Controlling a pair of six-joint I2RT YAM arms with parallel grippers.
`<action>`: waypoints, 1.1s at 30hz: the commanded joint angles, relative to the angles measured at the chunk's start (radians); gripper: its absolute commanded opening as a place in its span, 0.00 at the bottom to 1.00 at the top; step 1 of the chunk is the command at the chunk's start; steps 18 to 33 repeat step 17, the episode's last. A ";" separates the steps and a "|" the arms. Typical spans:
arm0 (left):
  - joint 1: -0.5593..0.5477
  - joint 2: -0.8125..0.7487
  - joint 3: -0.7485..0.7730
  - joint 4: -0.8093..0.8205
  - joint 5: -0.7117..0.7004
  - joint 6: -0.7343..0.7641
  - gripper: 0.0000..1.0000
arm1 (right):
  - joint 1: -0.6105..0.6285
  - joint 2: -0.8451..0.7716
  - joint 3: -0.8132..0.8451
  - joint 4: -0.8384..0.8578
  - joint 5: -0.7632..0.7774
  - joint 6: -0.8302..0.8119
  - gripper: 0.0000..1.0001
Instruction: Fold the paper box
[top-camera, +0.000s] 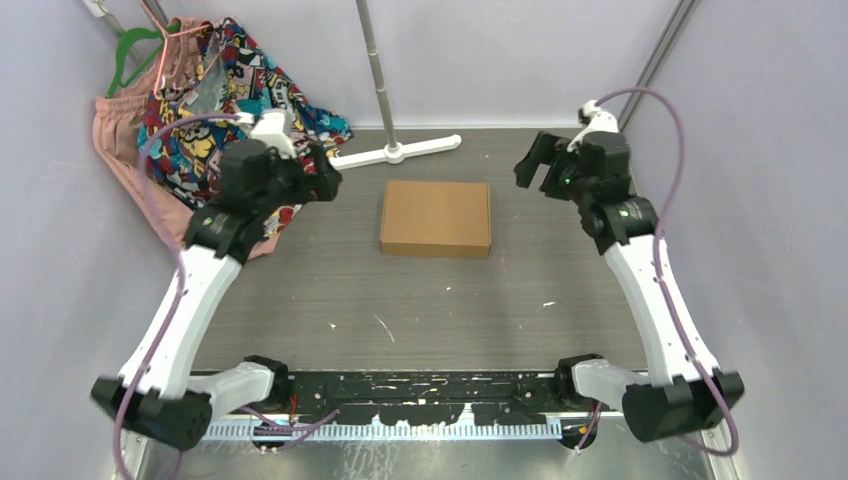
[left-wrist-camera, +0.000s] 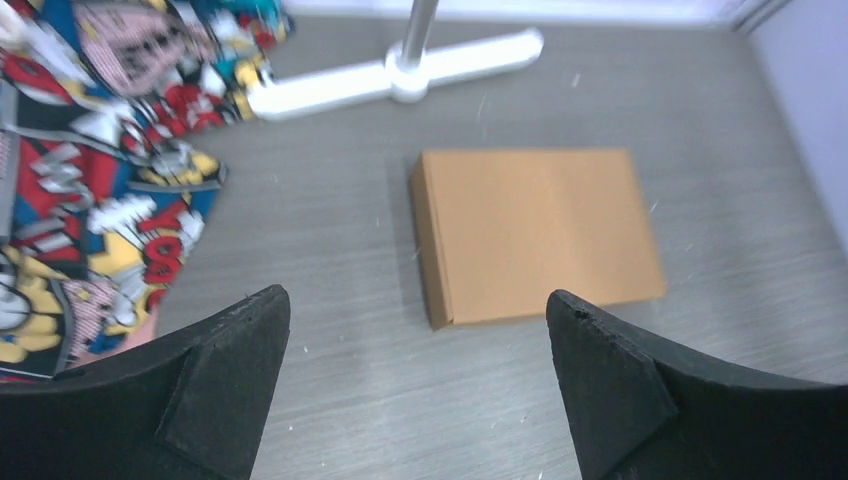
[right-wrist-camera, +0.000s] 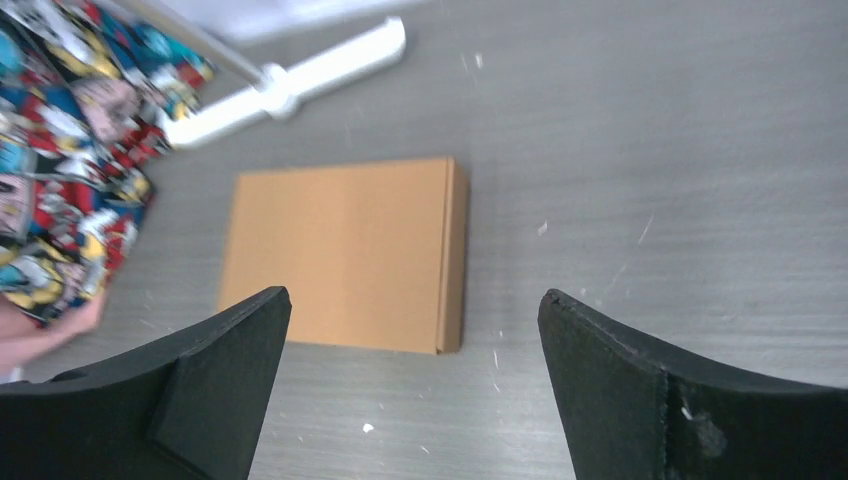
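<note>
Evenly folded, the brown paper box (top-camera: 436, 218) lies flat.

The left end effector (left-wrist-camera: 415, 300), spread wide and empty, faces the closed paper box (left-wrist-camera: 540, 235).

The paper box (top-camera: 435, 218) is plain brown, the table (top-camera: 430, 300) streaked grey, the cloth (top-camera: 200, 110) multicoloured comic-print.

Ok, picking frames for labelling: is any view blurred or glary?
Top external: sharp, evenly lit, paper box casting little shadow. Left wrist: soft, box edges and patterned cloth smeared. Right wrist: similarly soft; no harsh glare in any.
</note>
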 joint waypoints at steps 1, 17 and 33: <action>0.002 -0.138 0.116 -0.103 -0.070 0.010 1.00 | 0.000 -0.091 0.148 -0.047 0.053 -0.022 1.00; 0.003 -0.310 -0.065 -0.116 -0.147 -0.003 1.00 | -0.001 -0.199 0.050 -0.059 -0.029 -0.023 1.00; 0.003 -0.310 -0.065 -0.116 -0.147 -0.003 1.00 | -0.001 -0.199 0.050 -0.059 -0.029 -0.023 1.00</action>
